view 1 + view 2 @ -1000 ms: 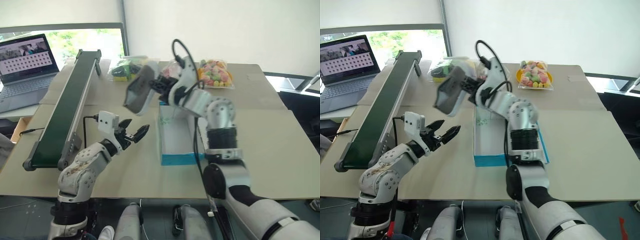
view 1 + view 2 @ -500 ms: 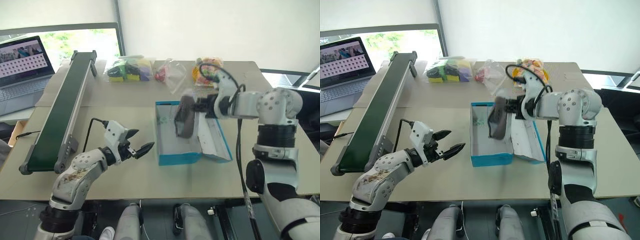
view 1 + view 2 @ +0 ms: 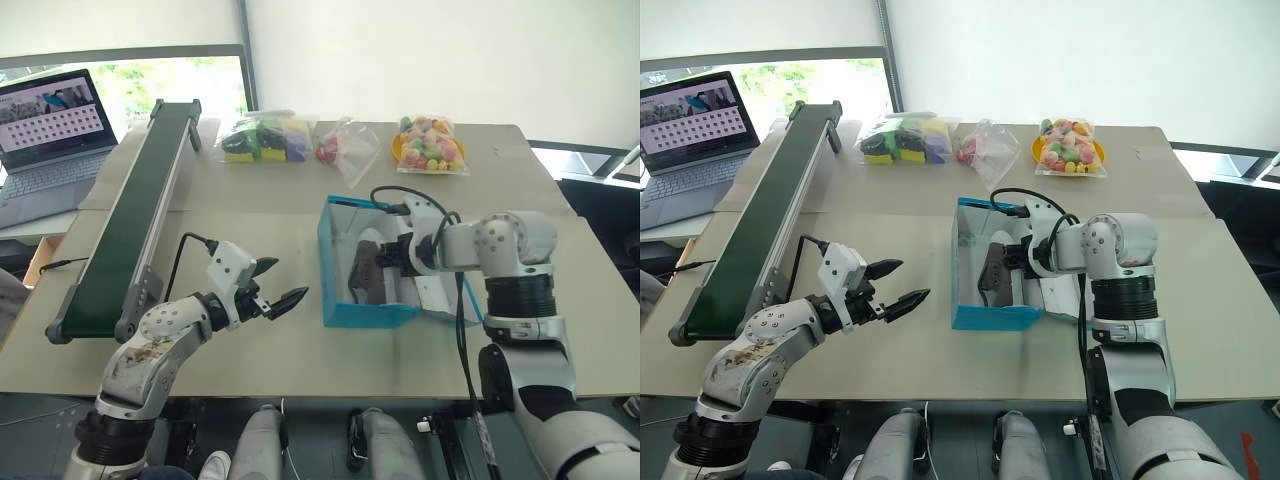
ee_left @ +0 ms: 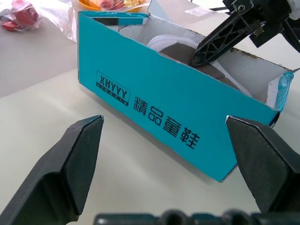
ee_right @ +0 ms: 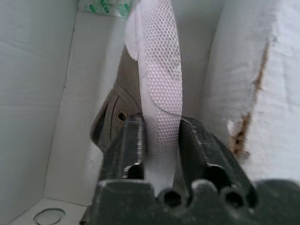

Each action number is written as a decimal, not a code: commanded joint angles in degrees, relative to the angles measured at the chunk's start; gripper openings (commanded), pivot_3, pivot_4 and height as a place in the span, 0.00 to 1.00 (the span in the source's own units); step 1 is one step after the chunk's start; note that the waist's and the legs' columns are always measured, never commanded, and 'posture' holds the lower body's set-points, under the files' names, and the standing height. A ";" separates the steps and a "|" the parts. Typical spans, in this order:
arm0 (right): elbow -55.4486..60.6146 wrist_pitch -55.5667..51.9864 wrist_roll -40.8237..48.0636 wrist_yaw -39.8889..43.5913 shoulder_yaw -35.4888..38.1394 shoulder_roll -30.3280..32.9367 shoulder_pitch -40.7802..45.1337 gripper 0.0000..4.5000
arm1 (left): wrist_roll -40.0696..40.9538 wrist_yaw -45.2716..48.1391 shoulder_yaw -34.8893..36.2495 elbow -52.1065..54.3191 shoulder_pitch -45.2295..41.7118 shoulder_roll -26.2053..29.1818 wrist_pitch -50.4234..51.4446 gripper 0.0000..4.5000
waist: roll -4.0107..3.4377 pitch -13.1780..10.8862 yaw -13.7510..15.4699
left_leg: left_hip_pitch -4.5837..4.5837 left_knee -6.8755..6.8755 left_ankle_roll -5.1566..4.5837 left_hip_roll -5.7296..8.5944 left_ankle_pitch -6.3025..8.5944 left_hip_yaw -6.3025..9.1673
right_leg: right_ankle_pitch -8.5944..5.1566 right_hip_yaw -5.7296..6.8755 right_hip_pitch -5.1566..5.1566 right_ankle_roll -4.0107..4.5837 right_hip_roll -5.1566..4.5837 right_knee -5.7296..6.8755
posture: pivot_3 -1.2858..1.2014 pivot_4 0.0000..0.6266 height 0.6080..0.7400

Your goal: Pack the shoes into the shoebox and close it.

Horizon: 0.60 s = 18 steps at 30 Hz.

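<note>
The turquoise shoebox (image 3: 365,315) stands open mid-table, its lid (image 3: 440,295) folded out flat on its right side. One grey-taupe shoe (image 3: 362,275) stands on its side inside the box. My right gripper (image 3: 385,262) reaches down into the box. In the right wrist view the shoe's white sole (image 5: 159,93) fills the gap between its two fingers (image 5: 129,145). My left gripper (image 3: 288,280) hovers open and empty over the table just left of the box. The left wrist view looks at the lettered side of the shoebox (image 4: 154,108).
A dark conveyor belt (image 3: 130,220) runs along the left side, with a laptop (image 3: 50,130) beyond it. Clear bags of colourful items (image 3: 262,138) (image 3: 345,150) (image 3: 430,145) lie at the table's far edge. Bare tabletop lies in front of the box.
My right arm carried the shoe from high above the box's left side down into the box. The left gripper stayed open and hardly moved.
</note>
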<state>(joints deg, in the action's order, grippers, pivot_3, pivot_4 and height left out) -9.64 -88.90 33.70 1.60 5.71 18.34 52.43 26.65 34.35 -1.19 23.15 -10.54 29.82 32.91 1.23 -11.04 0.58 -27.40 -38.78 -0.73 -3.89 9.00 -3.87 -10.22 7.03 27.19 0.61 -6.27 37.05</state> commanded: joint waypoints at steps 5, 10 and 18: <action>4.12 2.51 -3.73 0.11 2.96 -2.64 4.55 0.84 | -0.76 -3.29 5.06 1.46 0.68 -0.31 -1.89 1.00 | -0.01 -0.01 -0.01 | 0.00 -0.01 0.02 -0.02 0.01 0.01 | 0.01 0.01 0.00 -0.01 0.00 0.01 | 0.52 0.24 0.55; 9.91 10.17 -7.54 1.27 -0.47 -0.90 6.14 0.84 | -1.59 -14.24 14.22 -2.47 -2.84 -4.10 -1.37 1.00 | -0.04 -0.02 0.07 | 0.00 -0.01 0.11 -0.02 0.07 0.02 | 0.01 0.02 0.03 -0.01 0.02 0.02 | 0.52 0.24 0.55; 26.43 38.72 -7.59 23.38 -14.16 0.42 -4.71 0.84 | -2.61 -28.85 28.30 -11.75 -6.48 -8.40 -2.44 1.00 | 0.05 0.03 -0.47 | 0.03 0.02 -0.04 -0.02 0.01 0.01 | -0.03 -0.01 -0.05 -0.06 0.05 -0.03 | 0.52 0.24 0.55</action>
<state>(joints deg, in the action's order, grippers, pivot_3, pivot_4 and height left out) 11.39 -56.55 24.49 18.42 -5.13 18.68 49.30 23.85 7.09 24.55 11.57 -16.86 21.51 31.40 1.28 -11.00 0.11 -27.39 -38.75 -0.77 -3.91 9.01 -3.86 -10.25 7.03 27.15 0.55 -6.22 37.02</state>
